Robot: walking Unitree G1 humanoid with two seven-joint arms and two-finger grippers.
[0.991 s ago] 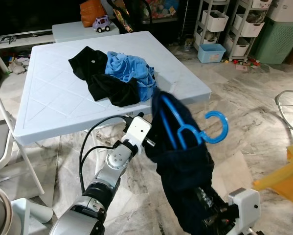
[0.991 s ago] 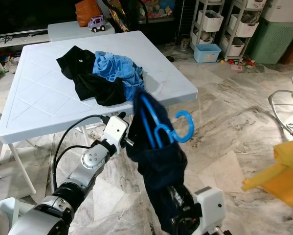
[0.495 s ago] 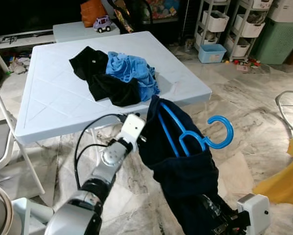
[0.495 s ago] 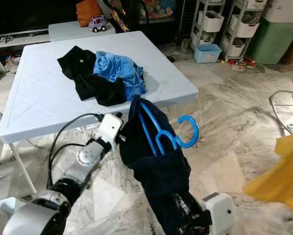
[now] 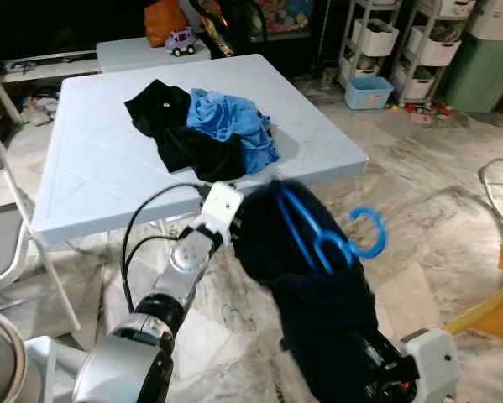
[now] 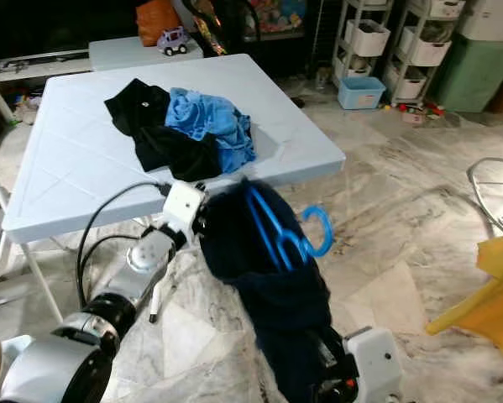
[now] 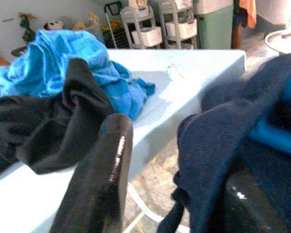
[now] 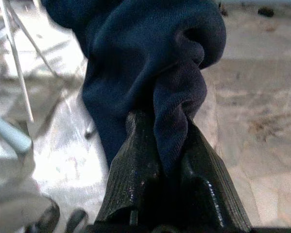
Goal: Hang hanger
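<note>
Left arm (image 5: 180, 277): silver metal segments, round silver joint disc near the wrist, darker ribbed black-and-silver section closer to the body. White boxy wrist housing (image 5: 218, 204) at the end. Black cable (image 5: 138, 239) loops from the housing back down along the forearm. Left gripper fingers (image 7: 99, 187): long, glossy black, smooth. Right arm: white boxy wrist housing (image 5: 432, 369) with rounded corners. Right gripper fingers (image 8: 135, 174): black, finely ribbed, tapering.

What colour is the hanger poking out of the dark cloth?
The hanger is bright blue; the right eye view shows it best.
</note>
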